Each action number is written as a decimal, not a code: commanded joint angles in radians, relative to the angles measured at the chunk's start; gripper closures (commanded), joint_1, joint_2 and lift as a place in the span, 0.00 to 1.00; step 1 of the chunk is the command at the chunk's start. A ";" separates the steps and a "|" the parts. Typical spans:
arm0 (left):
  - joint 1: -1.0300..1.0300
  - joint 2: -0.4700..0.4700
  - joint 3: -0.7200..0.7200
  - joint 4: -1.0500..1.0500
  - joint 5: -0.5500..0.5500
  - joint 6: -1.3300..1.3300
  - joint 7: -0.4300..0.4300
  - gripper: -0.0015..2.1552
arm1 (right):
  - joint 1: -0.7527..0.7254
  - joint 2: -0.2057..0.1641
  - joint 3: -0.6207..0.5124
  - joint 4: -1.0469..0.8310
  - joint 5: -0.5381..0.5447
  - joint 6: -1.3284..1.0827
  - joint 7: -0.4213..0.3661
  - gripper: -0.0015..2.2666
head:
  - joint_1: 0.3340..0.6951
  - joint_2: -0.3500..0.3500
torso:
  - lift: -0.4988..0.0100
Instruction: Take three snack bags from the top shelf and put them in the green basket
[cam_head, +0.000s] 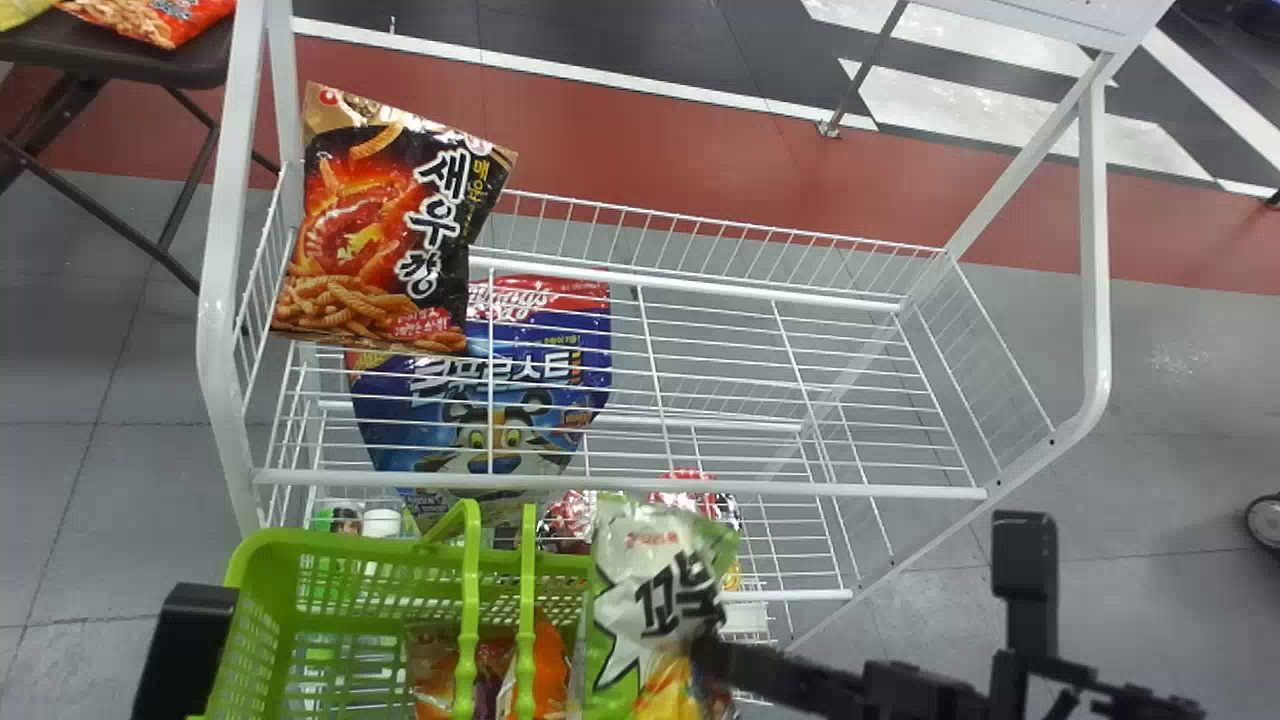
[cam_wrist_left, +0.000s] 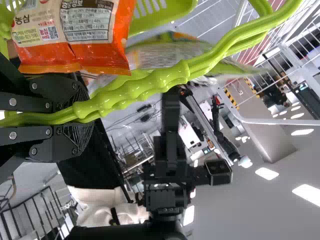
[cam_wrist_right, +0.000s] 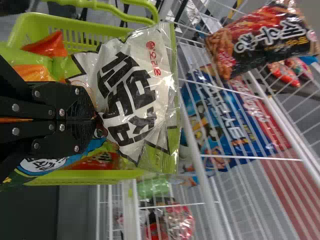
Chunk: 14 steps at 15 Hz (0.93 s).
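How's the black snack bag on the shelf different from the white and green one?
The black bag rests on the top shelf; the white and green bag is held by the right hand. The black bag has white lettering, the white and green bag has black. Both look shiny.

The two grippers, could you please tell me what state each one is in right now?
Left gripper: closed around the basket handles.
Right gripper: closed, holding the white and green snack bag.

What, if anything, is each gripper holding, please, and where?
Left gripper: green basket, by its handles. Right gripper: white snack bag, below its large lettering.
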 joint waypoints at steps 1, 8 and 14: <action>0.000 0.000 -0.014 0.000 -0.002 0.001 0.008 0.87 | 0.009 0.001 0.045 0.067 0.003 0.006 0.009 0.99 | 1.00 0.00 | 0.91; 0.014 0.010 -0.067 -0.023 -0.016 0.011 0.020 0.87 | -0.030 -0.012 0.284 0.294 0.096 -0.140 -0.039 0.99 | 1.00 0.00 | 0.91; 0.046 0.013 -0.043 -0.045 -0.016 0.005 0.005 0.87 | 0.055 -0.092 0.470 0.318 0.244 -0.671 -0.286 0.98 | 1.00 0.00 | 0.91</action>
